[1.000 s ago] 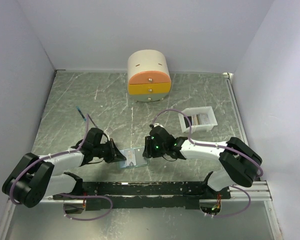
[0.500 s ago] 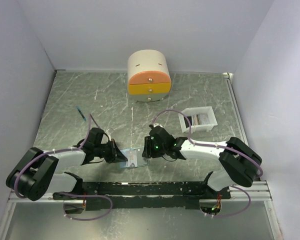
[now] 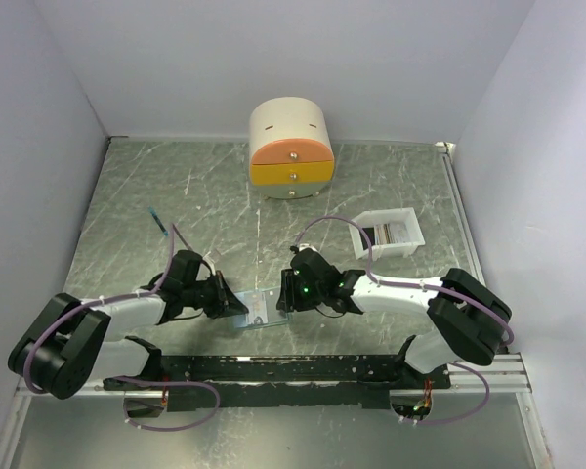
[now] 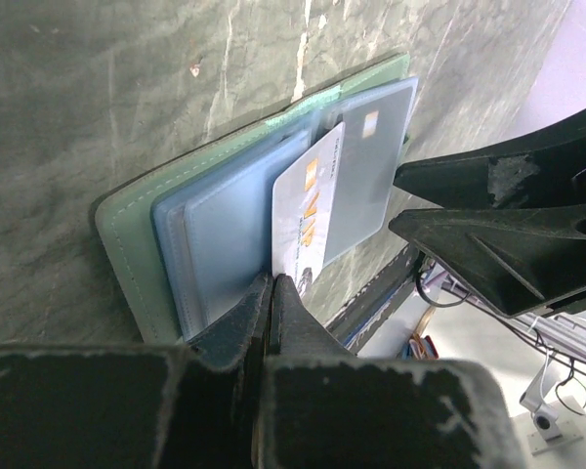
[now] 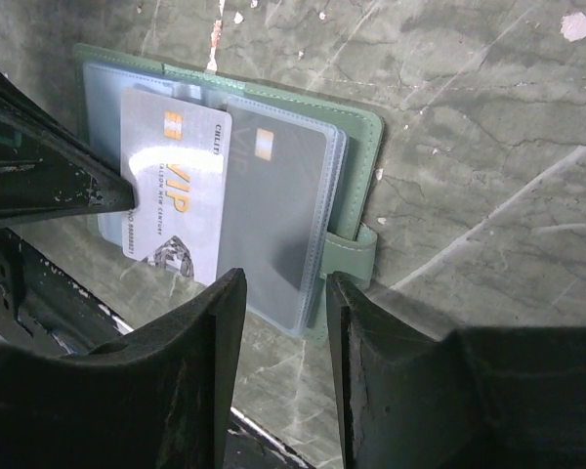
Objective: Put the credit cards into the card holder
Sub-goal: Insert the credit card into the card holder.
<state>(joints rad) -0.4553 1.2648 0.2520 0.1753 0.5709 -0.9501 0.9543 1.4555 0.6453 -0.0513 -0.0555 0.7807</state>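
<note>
Our left gripper (image 4: 273,283) is squeezed shut. Its tips touch the long side of the white credit card (image 5: 171,186), which lies right in front of them on the open card holder (image 5: 356,137). Our right gripper (image 5: 283,283) hangs open over the holder's near edge, holding nothing, and the card's long way points straight away from it. We think the left one is closest, so it should push the card forward, away from its tips, into the blue pocket.
</note>
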